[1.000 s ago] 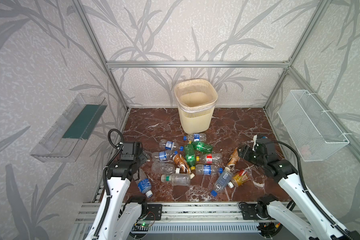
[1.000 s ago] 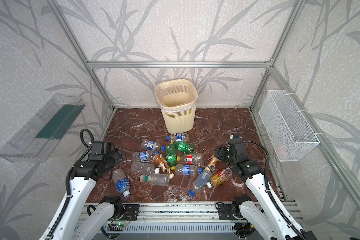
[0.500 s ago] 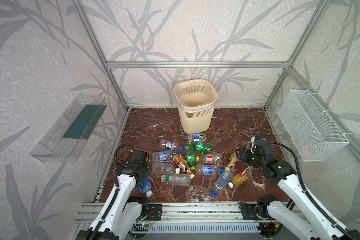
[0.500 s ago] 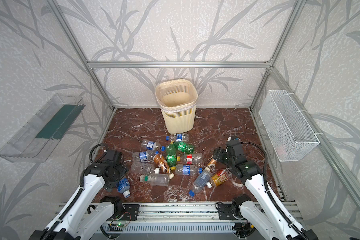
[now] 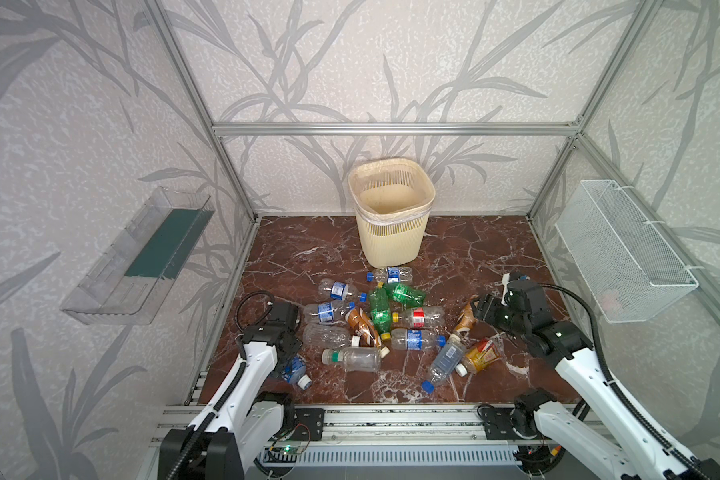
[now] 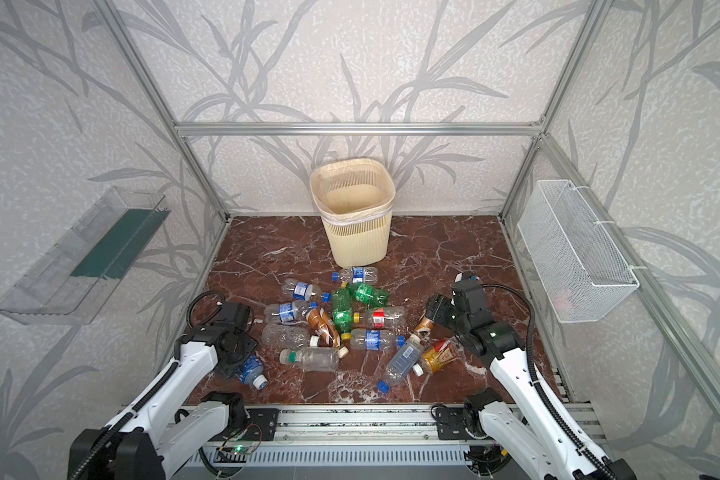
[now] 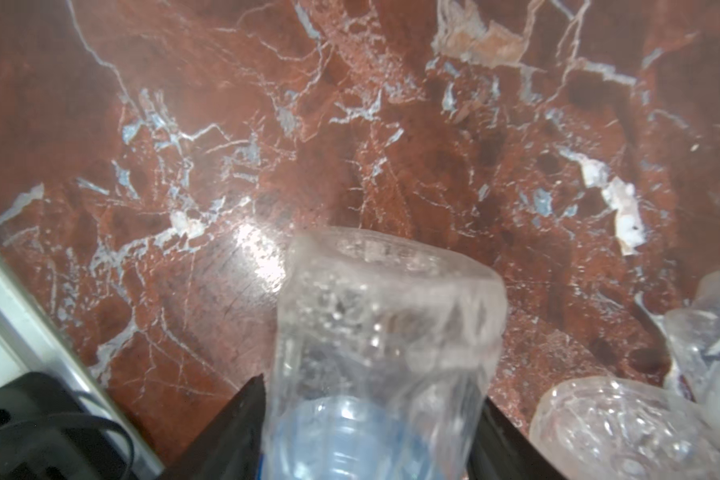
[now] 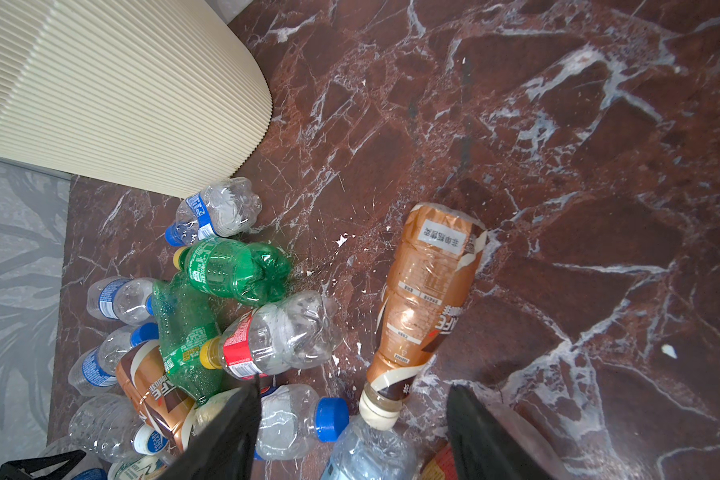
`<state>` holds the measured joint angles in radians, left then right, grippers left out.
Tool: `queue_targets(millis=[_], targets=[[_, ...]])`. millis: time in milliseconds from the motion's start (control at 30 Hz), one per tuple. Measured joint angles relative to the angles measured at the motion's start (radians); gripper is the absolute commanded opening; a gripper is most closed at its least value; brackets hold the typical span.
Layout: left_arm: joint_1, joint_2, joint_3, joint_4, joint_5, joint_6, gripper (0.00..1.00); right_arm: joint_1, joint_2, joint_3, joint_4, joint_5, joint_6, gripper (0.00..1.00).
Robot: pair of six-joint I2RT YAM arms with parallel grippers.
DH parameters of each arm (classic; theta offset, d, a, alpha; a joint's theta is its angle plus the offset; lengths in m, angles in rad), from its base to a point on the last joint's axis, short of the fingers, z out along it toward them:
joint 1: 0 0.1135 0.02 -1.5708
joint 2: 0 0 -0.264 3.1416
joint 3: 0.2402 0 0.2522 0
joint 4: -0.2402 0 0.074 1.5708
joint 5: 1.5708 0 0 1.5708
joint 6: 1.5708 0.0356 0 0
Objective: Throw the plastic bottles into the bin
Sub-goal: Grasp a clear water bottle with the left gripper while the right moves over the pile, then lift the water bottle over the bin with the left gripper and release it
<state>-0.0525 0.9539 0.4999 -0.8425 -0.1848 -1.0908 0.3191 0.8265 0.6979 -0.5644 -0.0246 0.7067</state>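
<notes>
A cream ribbed plastic bin stands upright on the red marble floor. Before it lie scattered small plastic bottles.

Glossy marble floor, ribbed matt plastic bin, clear crinkled plastic bottles, metal wire-mesh basket
</notes>
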Motion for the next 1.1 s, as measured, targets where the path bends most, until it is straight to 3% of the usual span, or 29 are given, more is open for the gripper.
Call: queue_targets(millis=[200,300,567,900,1100], targets=[[0.0,-0.011,-0.007,0.02,0.008,0.023,0.59,0.0,0.001,0.0,0.0,0.005,0.0,0.71],[0.001,-0.017,-0.007,0.023,0.026,0.043,0.59,0.0,0.005,0.0,0.0,0.005,0.0,0.71],[0.0,-0.085,-0.007,0.027,0.148,0.095,0.51,0.0,0.006,-0.007,0.0,0.005,0.0,0.71],[0.0,-0.196,0.119,-0.033,0.21,0.141,0.52,0.0,0.003,-0.008,0.0,0.005,0.0,0.71],[0.0,-0.23,0.144,0.017,0.287,0.198,0.56,0.0,0.003,-0.008,0.0,0.005,0.0,0.71]])
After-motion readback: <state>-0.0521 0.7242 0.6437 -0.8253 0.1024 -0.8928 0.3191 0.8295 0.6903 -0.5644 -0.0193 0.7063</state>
